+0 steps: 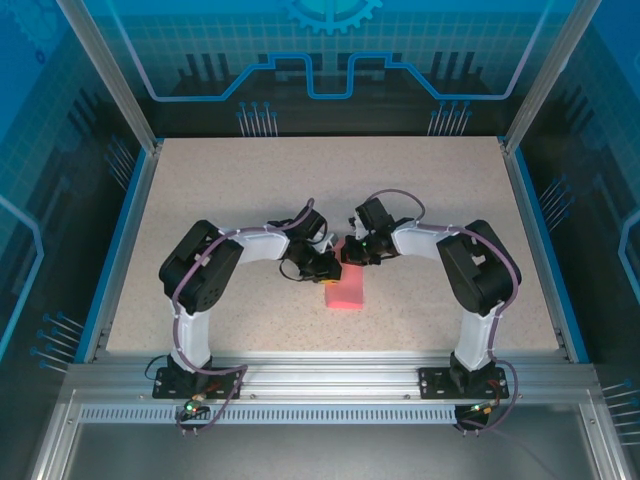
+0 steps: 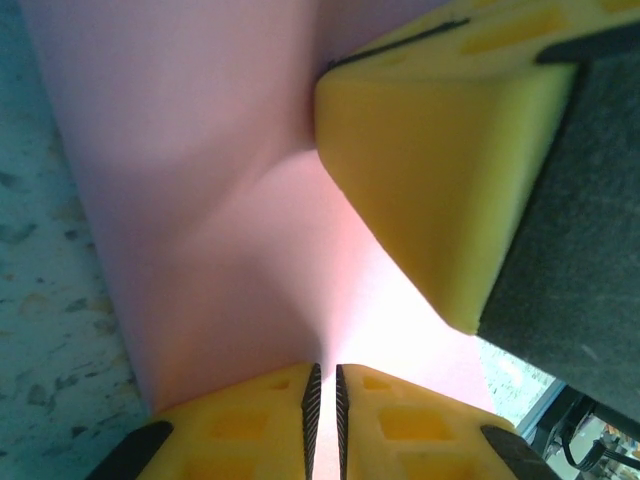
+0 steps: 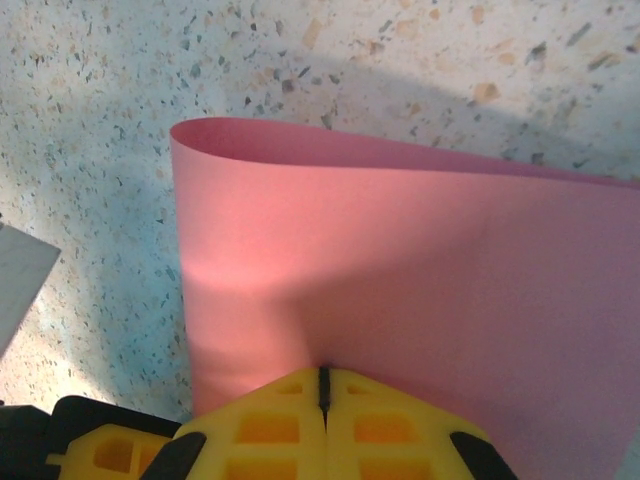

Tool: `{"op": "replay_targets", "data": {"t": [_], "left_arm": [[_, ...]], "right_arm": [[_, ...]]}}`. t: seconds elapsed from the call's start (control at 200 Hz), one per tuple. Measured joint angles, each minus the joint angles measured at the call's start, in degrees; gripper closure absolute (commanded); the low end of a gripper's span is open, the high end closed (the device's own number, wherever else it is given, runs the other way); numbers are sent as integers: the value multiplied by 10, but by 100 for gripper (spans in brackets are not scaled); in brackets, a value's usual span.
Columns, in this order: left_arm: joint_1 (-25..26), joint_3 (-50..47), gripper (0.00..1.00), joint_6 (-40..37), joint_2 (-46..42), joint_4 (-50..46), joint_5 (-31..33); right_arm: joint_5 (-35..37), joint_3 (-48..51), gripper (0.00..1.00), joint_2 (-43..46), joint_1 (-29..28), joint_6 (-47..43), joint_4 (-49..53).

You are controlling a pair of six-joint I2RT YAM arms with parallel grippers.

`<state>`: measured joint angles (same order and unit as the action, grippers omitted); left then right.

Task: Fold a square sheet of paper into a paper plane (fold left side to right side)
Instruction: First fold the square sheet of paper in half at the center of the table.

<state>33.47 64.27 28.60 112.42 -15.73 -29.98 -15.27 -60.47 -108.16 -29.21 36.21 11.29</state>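
Left gripper: I saw its yellow jaws drawn almost together, with only a thin slit between them, the tips over the sheet's surface, not gripping it.
Right gripper: its jaws were pressed together when I looked, pushing down on the surface of the same sheet at the tips.
Square sheet of paper: salmon-pink, it curled over ahead of the right gripper's tips in a soft, uncreased bend. Ahead of the left gripper's tips it spread wide, with a shallow dent running back toward the slit.
Grippers together: from overhead I saw both meeting over the sheet. One finger of the right gripper stood just ahead and right of the left gripper's tips, close over the paper; I could not tell whether it touched.
Table: its speckled top lay beyond the curl and to the left of it.
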Motion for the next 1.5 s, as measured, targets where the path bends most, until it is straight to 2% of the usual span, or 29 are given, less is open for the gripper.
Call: {"op": "replay_targets", "data": {"t": [0.77,1.23,1.501], "left_arm": [[26,-134,82,26,-101,17,3],[40,-156,79,30,-126,5,3],[37,-156,75,37,-167,-38,-1]], "right_arm": [[-17,-12,100,-10,5,-1,14],[-18,-15,100,-12,5,-5,20],[-19,-15,100,-12,6,-7,19]]}}
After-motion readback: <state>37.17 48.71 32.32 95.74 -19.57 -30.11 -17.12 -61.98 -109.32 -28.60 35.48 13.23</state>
